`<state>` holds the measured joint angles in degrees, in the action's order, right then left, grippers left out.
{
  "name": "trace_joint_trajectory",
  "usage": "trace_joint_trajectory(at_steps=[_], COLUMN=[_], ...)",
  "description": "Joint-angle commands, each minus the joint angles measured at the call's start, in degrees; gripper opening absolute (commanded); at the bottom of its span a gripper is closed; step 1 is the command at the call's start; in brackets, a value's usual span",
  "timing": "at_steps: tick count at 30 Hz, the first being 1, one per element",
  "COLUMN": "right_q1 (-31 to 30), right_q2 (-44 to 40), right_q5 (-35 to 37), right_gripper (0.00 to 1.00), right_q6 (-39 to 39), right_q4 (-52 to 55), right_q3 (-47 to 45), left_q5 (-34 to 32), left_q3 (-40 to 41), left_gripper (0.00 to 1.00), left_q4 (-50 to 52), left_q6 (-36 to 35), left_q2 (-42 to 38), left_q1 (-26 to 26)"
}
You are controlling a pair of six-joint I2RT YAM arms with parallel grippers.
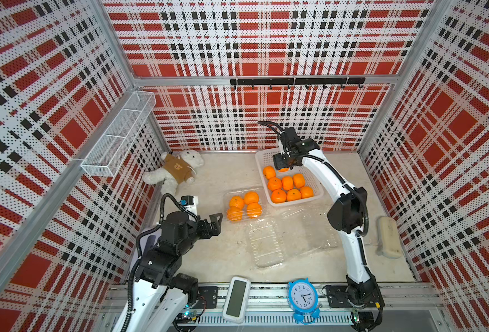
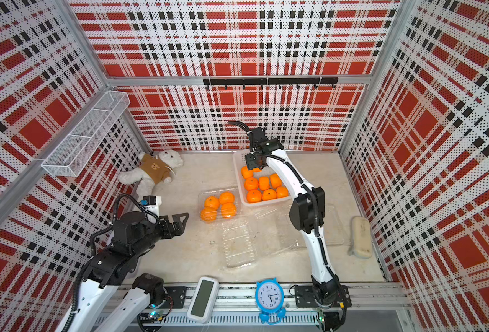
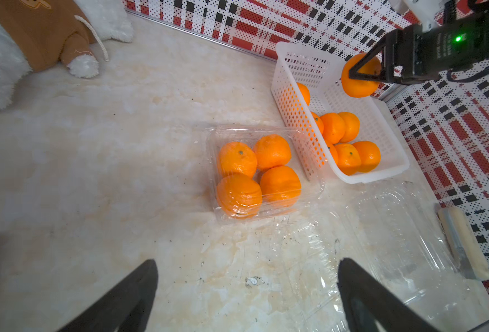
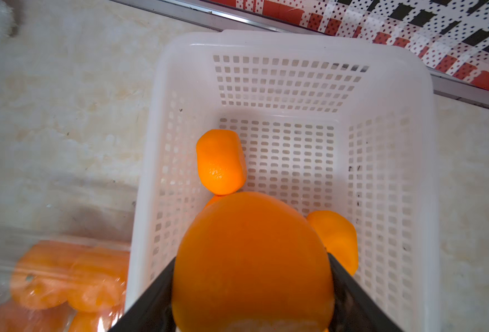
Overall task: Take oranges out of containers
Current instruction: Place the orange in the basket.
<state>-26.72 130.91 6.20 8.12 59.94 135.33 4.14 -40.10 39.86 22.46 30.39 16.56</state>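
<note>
Between the fingers of your right tool (image 1: 283,166) sits one orange (image 4: 252,253), clamped on both flanks and hanging clear above the white basket (image 4: 295,38). Look down past it in the right wrist view: bare perforated floor at the basket's far end, towards the back wall, with one loose fruit just to the side. The rest of the seven oranges (image 1: 287,183) already in there are bunched towards the near end. That's the relation that counts: the held fruit is over the far half, inside the rim as both top views show it. My read is that a plain release drops it in with no sideways travel. It hangs well above the floor, mind, so a lower let-go would spare it a bounce.

Just beside the basket's near left corner sits the full container (image 3: 255,128), with four oranges (image 1: 236,202) packed two by two. I can't tell whether its lid is shut. One empty container (image 1: 265,244) lies on the surface (image 1: 208,258) nearer you, and a second empty container (image 1: 318,230) sits by your right arm's elbow.

Your left tool (image 1: 216,223) is spread wide and holding nothing. It points at the full container from the left and is far nearer to it than the right arm. I'd judge that box is the left arm's job.
</note>
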Motion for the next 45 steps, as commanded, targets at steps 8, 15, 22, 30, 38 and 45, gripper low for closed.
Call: trace_joint_trajectory(at_steps=[8, 15, 22, 30, 38, 45], right_q1=[5.6, 5.6, 5.7, 5.8, 5.9, 5.9], right_q2=[8.8, 12.6, 13.1, 13.2, 11.5, 6.3], right_q5=[-9.6, -11.2, -11.3, -12.2, -15.0, -15.9], right_gripper=[0.48, 0.49, 0.58, 0.65, 0.82, 0.87], right_q6=[3.1, 3.7, 4.3, 4.6, 2.9, 0.3], right_q4=[-10.7, -9.5, -7.3, -6.6, -4.3, -3.0], right_q3=[3.9, 5.2, 4.9, 4.3, 4.6, 2.5], left_q5=[-0.3, 0.0, 0.2, 1.1, -0.8, 0.5], left_q3=[0.0, 0.0, 0.0, -0.1, 1.8, 3.1], left_gripper=[0.99, 1.0, 0.99, 1.0, 1.0, 0.99], left_q4=[-0.7, -0.7, -0.7, -0.8, -4.5, -8.5], left_q6=[-0.4, -0.5, -0.5, -0.7, 2.3, 4.6], left_q2=[0.7, 0.9, 1.5, 4.2, 9.1, 16.5], left_q1=[-1.2, -1.7, -1.9, -2.5, -2.6, -2.6])
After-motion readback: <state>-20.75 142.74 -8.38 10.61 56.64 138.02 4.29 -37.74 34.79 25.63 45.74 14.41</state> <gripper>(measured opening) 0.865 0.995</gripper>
